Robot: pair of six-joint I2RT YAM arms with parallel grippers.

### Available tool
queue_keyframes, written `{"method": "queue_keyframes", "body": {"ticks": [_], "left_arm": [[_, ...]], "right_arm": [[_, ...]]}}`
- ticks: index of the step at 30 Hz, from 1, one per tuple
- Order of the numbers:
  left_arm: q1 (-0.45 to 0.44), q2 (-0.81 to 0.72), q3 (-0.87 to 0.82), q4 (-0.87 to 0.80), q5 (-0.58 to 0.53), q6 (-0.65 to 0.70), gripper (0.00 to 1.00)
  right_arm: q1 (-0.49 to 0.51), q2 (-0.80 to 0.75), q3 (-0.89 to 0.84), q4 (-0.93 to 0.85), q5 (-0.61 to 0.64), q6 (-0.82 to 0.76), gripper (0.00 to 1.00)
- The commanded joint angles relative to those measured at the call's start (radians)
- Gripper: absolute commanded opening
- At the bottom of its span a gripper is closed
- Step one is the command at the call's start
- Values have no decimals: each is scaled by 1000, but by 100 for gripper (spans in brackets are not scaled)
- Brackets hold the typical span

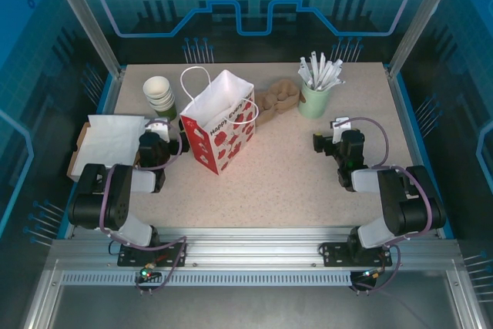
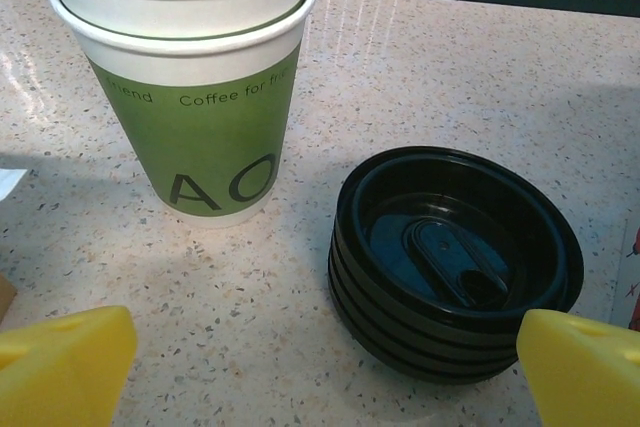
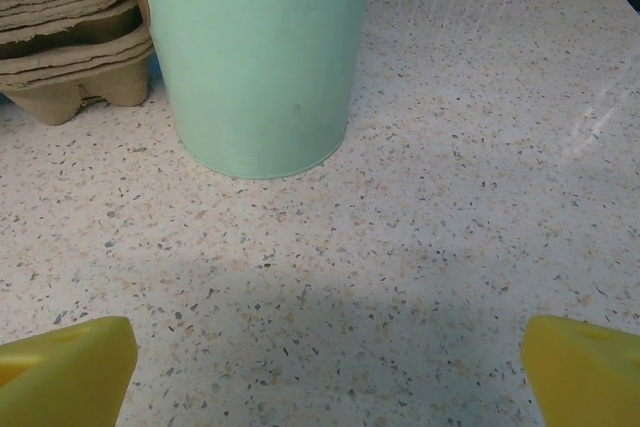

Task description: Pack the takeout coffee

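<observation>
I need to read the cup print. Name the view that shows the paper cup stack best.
Left wrist: the paper cup stack stands close, its green band and lettering legible. Top external shows it small, from above, left of the bag.

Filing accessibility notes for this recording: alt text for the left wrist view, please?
A stack of black lids sits right of stacked green-banded cups on a speckled table; the yellow jaws stand open at the bottom corners.

Speckled stone-look tabletop, smooth with slight sheen; stacked paper cups, matt; black plastic lids, glossy; mint-green cup, smooth, matt; moulded pulp trays, rough.
</observation>
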Motion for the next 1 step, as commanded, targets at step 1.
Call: {"method": "queue_keyframes", "body": {"ticks": [1], "left_arm": [[-6, 3, 17, 6, 21, 17, 99]], "right_arm": [[-14, 0, 11, 34, -17, 7, 100]]}}
